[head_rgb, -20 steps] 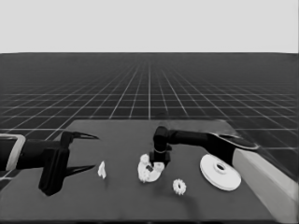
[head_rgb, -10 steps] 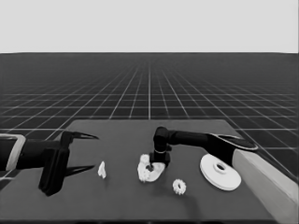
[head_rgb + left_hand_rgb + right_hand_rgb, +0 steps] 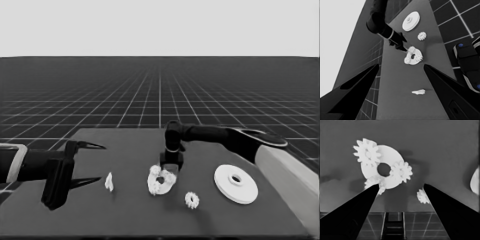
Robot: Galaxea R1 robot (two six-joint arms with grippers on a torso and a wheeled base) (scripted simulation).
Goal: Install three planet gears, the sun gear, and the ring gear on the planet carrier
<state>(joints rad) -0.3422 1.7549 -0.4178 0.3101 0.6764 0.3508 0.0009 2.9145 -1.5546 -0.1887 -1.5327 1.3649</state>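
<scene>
Right gripper [image 3: 171,167] hovering, fingers spread, gripping nothing, over the smaller round part [image 3: 161,181].
Part lying flat, hole facing up, carrying three gears [image 3: 400,171].

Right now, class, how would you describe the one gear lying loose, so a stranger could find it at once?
Start at the larger round part on the table's right. Between it and the smaller round part lies a lone gear, nearer the front edge. Unlike the other gears, it lies on bare table, touching nothing.

Smaller round part [image 3: 161,182] bearing three gears [image 3: 400,171], fourth gear [image 3: 192,200] beside, larger round part [image 3: 236,183] apart
</scene>
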